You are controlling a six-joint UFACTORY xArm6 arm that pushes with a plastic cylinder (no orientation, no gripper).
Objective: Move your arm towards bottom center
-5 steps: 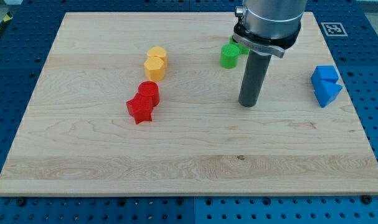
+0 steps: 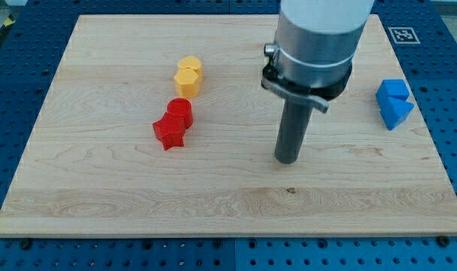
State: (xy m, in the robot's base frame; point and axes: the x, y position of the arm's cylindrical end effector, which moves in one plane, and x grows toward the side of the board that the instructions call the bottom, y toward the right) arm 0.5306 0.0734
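Observation:
My tip [image 2: 287,159] rests on the wooden board [image 2: 100,196], right of centre and a little below the middle. It touches no block. Two yellow blocks [image 2: 188,76] sit together at the upper left of it. A red cylinder [image 2: 179,111] and a red star-shaped block [image 2: 169,132] sit together to the tip's left. Two blue blocks [image 2: 394,102] sit together near the board's right edge. The green blocks are hidden behind my arm's body [image 2: 315,45].
The board lies on a blue perforated table [image 2: 17,60]. A black-and-white marker tag [image 2: 403,34] sits at the board's top right corner.
My tip has moved down the view and slightly left, toward the bottom centre. My arm now covers the green blocks that showed before. No block has moved.

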